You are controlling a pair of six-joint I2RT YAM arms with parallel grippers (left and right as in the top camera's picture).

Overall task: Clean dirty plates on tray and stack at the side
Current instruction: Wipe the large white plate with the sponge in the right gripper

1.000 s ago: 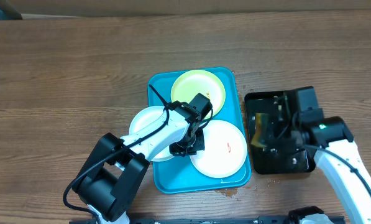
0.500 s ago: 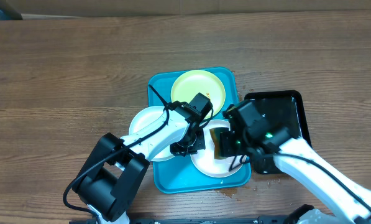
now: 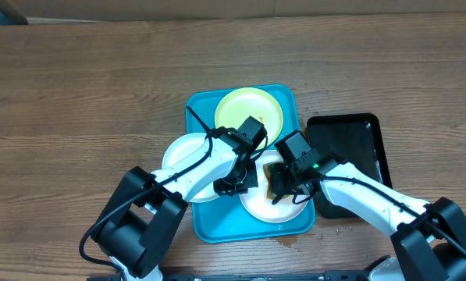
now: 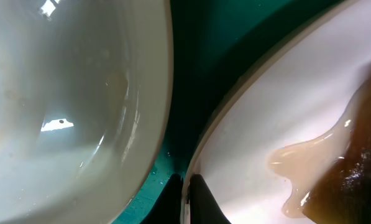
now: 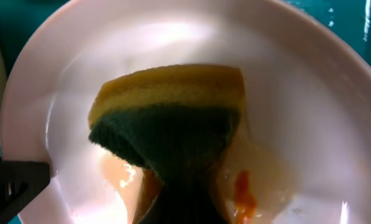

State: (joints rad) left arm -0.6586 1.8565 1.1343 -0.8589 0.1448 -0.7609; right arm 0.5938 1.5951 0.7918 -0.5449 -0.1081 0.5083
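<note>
The turquoise tray (image 3: 217, 226) holds a yellow-green plate (image 3: 249, 115) at the back, a white plate (image 3: 184, 156) overhanging its left rim, and a second white plate (image 3: 278, 209) at the front right. My left gripper (image 3: 236, 185) is shut on that second plate's left rim; the wrist view shows the fingers (image 4: 186, 199) pinching the rim (image 4: 284, 124). My right gripper (image 3: 279, 186) is shut on a yellow-and-green sponge (image 5: 173, 118) pressed on the same plate (image 5: 309, 106), beside a red smear (image 5: 242, 190) and wet brownish streaks.
A glossy black tray (image 3: 350, 148) lies right of the turquoise one, with nothing on it. Small dark spots mark the wooden table just in front of the turquoise tray. The left white plate (image 4: 67, 106) lies close beside the gripped plate.
My right arm carried the sponge from the black tray leftward onto the front right white plate. My left gripper has stayed on that plate's rim.
</note>
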